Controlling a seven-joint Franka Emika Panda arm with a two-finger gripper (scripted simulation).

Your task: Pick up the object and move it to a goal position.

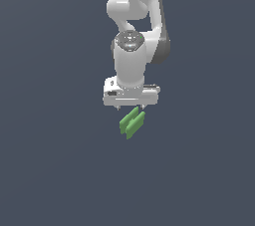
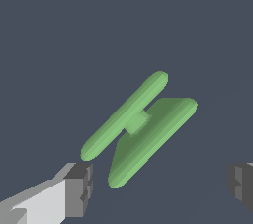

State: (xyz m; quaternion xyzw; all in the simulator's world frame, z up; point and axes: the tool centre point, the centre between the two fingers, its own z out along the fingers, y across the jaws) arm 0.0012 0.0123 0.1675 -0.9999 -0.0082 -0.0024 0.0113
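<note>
Two views are what we have. In the exterior view, our gripper (image 1: 130, 106) hangs just above the object (image 1: 132, 123), which lies on the dark floor directly beneath it. Its long axis runs diagonally, from that view's lower left to upper right. In the wrist view, the fingers (image 2: 79, 188) stand wide apart with nothing between them, and the object (image 2: 141, 129) lies skewed to the line between them. We judge that descending without rotating the wrist could make a pad strike a bar end and knock the piece aside.
</note>
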